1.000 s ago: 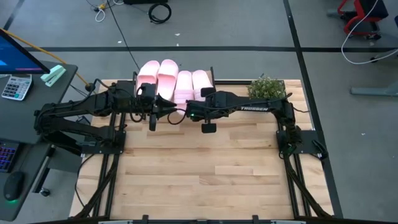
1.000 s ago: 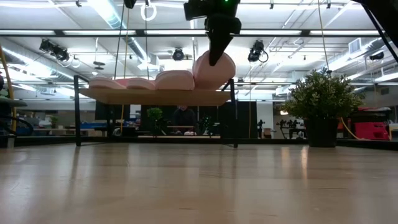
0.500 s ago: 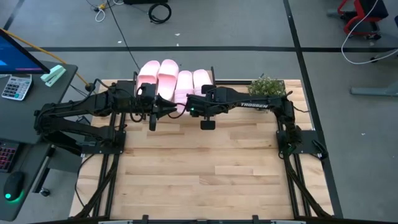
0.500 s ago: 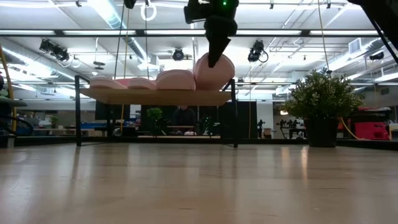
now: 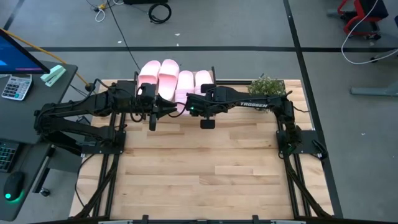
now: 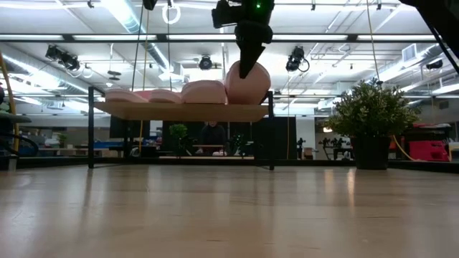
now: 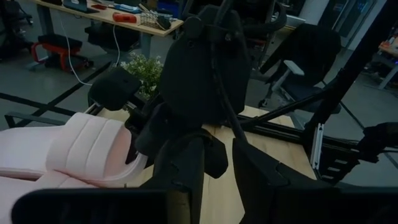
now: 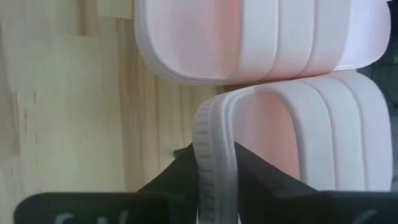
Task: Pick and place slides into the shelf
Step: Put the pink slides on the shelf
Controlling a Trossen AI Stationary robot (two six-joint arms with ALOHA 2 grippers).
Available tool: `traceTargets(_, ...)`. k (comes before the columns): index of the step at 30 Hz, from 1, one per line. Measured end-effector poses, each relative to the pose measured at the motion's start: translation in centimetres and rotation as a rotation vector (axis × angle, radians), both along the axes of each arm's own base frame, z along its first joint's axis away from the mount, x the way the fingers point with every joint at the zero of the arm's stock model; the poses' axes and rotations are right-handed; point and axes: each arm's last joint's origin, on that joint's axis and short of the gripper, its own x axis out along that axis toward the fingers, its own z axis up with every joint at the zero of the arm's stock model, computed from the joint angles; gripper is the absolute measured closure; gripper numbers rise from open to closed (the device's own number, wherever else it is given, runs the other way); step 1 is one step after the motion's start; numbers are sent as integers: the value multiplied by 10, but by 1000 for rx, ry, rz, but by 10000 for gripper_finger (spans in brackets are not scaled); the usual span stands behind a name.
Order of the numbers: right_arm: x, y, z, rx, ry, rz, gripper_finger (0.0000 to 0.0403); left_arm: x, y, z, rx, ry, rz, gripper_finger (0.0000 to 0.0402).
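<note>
Four pale pink slides lie in a row on the shelf (image 6: 179,111) at the table's far edge. The rightmost slide (image 5: 203,81) (image 6: 249,82) stands higher than the rest, its near end raised. My right gripper (image 5: 186,104) (image 6: 245,70) (image 8: 216,180) slants down onto that near end and is shut on it. The other slides (image 5: 166,74) (image 6: 203,92) lie flat on the plank. My left gripper (image 5: 169,112) (image 7: 221,180) hovers level just in front of the shelf, to the left of the right gripper. Its fingers are a little apart and hold nothing. My right gripper pinches the ribbed sole edge (image 8: 210,149) at the rightmost slide's near end between its two fingers. The fingers slant down from the table's right side. The slide is tilted, its near end raised and its far part on the shelf plank (image 8: 74,93) beside its neighbour (image 8: 261,37).
A potted plant (image 5: 267,87) (image 6: 369,115) stands at the table's far right, right of the shelf. The wooden tabletop (image 5: 199,168) stretches from the shelf to the near edge. A desk with a monitor and calculator (image 5: 15,87) stands off the table's left side.
My right gripper has edged a little toward the table's left and far side with the rightmost slide. The slide has shifted slightly farther onto the shelf and stays tilted.
</note>
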Motion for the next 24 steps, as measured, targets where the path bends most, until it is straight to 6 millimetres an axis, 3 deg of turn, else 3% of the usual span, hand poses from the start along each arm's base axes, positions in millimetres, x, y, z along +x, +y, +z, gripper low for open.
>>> traceTargets(24,-2,-9,-1,73,14,30,180,0,0,0,-10,-1,2,306)
